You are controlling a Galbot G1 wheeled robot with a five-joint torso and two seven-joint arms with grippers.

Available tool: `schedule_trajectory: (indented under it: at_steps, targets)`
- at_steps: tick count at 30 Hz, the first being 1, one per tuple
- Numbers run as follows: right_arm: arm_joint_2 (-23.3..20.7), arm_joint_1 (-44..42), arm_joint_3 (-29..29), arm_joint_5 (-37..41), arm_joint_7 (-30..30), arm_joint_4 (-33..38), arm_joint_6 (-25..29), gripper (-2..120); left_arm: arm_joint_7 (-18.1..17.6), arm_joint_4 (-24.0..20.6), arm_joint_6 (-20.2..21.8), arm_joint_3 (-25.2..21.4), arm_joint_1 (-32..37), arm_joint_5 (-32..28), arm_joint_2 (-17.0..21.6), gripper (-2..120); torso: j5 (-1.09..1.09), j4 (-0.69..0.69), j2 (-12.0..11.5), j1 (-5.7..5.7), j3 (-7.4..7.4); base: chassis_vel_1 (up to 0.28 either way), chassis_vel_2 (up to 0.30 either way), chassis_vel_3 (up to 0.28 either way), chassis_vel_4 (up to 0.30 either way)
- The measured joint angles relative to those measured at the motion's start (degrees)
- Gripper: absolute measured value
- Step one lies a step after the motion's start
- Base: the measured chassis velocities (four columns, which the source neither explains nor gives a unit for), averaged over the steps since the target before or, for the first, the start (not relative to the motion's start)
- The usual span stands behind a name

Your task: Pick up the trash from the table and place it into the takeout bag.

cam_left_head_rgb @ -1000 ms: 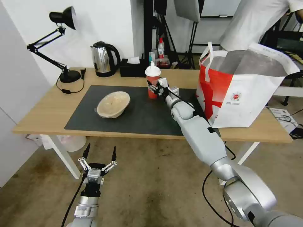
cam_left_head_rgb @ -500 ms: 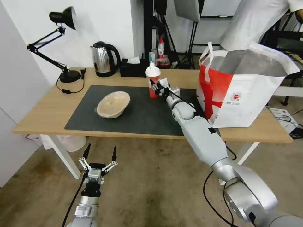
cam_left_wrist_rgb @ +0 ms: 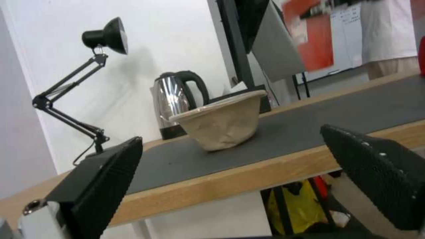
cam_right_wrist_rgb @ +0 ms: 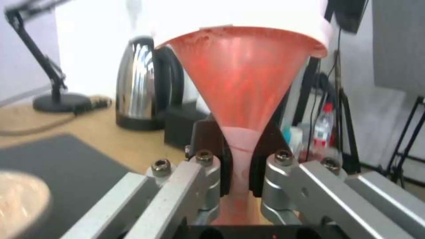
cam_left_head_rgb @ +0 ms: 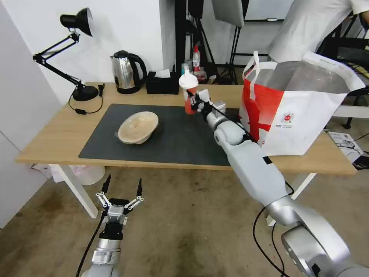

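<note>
Cup (cam_left_head_rgb: pixel 189 94), red with a white lid, is held clamped in the right gripper (cam_left_head_rgb: pixel 195 104) at upper centre of the head view, just left of the takeout bag (cam_left_head_rgb: pixel 292 111); a beige bowl (cam_left_head_rgb: pixel 138 127) lies on the table (cam_left_head_rgb: pixel 57 134). The left gripper (cam_left_head_rgb: pixel 120 190) is parked low, fingers apart. In the left wrist view the bowl (cam_left_wrist_rgb: pixel 221 122) is centred. In the right wrist view the pads (cam_right_wrist_rgb: pixel 208 146) are seen squeezing the cup (cam_right_wrist_rgb: pixel 243 79). The carrying step seems in hand; a move over the bag's mouth is called for.

Red cup (cam_right_wrist_rgb: pixel 241 76) pinched between right gripper (cam_right_wrist_rgb: pixel 239 159) fingers (cam_right_wrist_rgb: pixel 208 149), steel kettle (cam_right_wrist_rgb: pixel 137 83) behind.
</note>
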Motion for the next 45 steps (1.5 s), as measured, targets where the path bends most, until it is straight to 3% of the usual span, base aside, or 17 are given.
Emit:
schedule_trajectory:
  at_steps: [20,33,45]
  targets:
    - [-6.4,-2.0,6.7,6.2,0.1,22.7,-9.5,5,0.0,-0.6,0.1,0.7,0.6,0.1,0.0,100,0.0,0.0,0.0,0.0,-0.01,0.0,0.0,0.0,0.0]
    - [-11.0,2.2,8.1,9.2,0.7,25.2,-11.4,5,0.0,-0.6,0.4,0.9,0.4,0.2,0.0,100,0.0,0.0,0.0,0.0,-0.01,0.0,0.0,0.0,0.0]
    - [-18.4,3.2,13.4,9.4,0.2,24.3,-11.4,5,0.0,-0.9,0.5,1.0,0.6,0.4,0.0,100,0.01,-0.01,0.0,0.0,0.0,0.0,0.0,0.0,0.0]
